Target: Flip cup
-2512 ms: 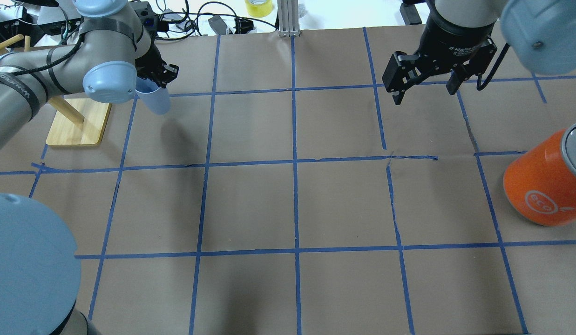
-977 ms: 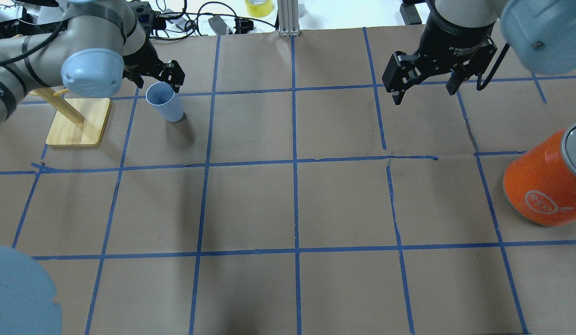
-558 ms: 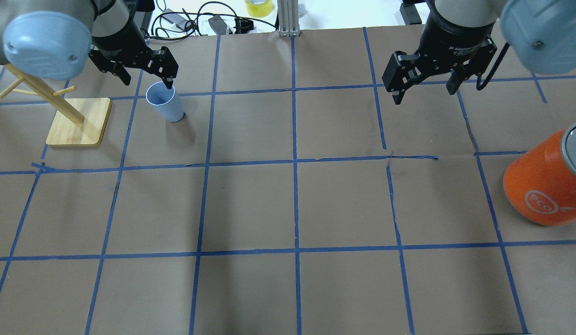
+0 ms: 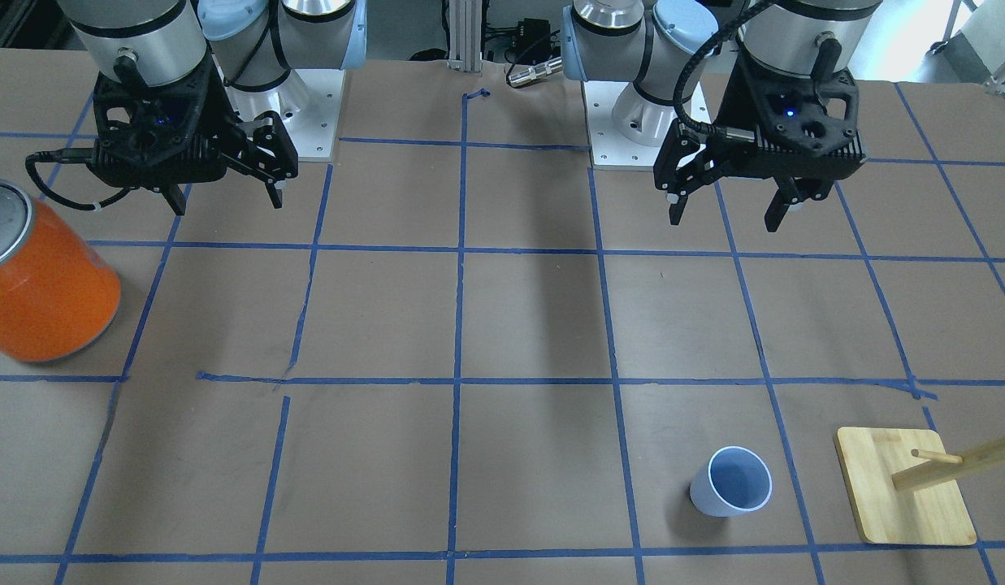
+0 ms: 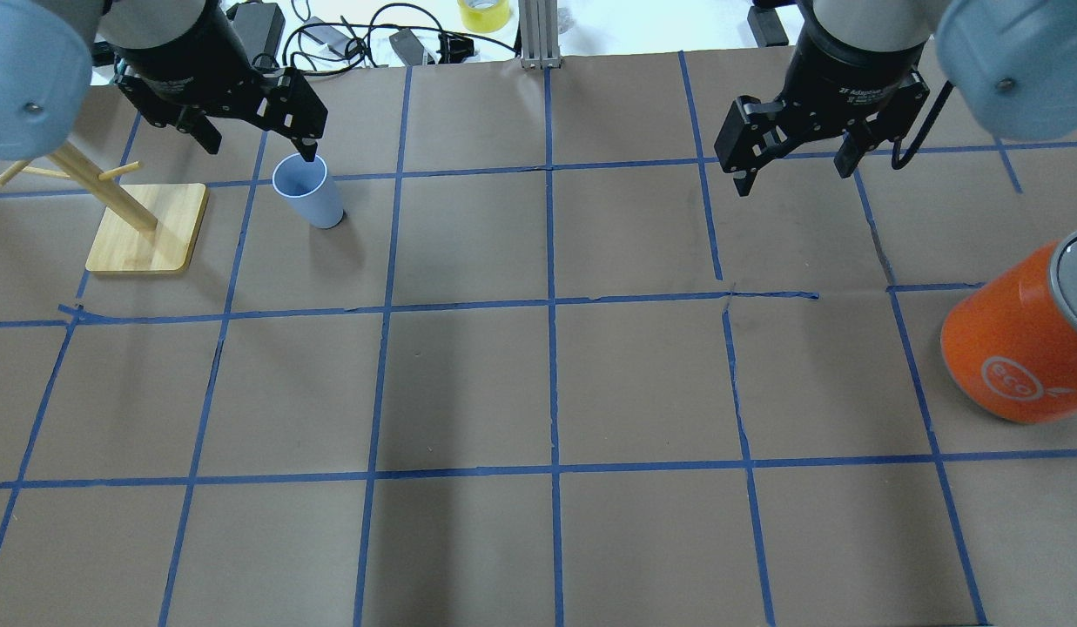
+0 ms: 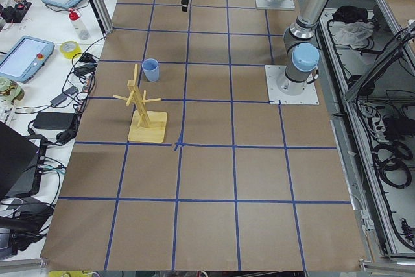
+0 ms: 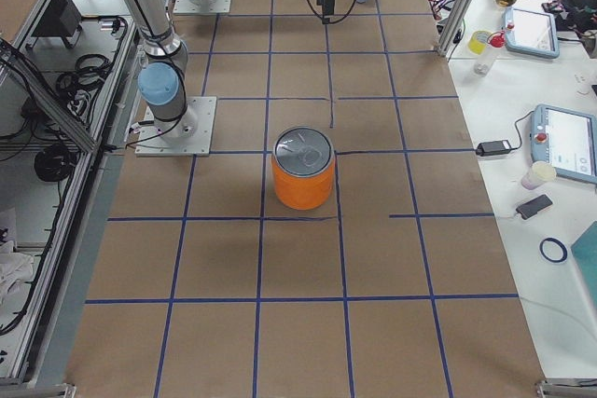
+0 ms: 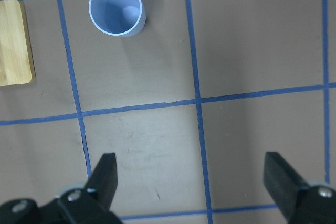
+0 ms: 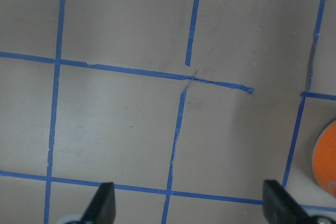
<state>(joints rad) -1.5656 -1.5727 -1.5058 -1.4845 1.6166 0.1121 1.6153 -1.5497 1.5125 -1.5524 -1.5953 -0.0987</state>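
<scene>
Cup (image 5: 307, 192): pale blue tumbler, upright, mouth up, standing free on the desk (image 5: 547, 392) near its left end toward the edge far from the robot, just right of a wooden peg stand (image 5: 142, 228). Left gripper (image 5: 261, 150): raised, clear of the cup, fingers spread wide, holding nothing; right gripper (image 5: 795, 178): likewise raised, fingers wide apart, empty. Orange can (image 5: 1013, 348), silver lid: upright at the right edge.

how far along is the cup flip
Looks done: the cup stands mouth-up on the table, beside the wooden stand. In hand: nothing; the left gripper is open, clear of the cup, and the right gripper is open too. Left: apparently nothing.
</scene>
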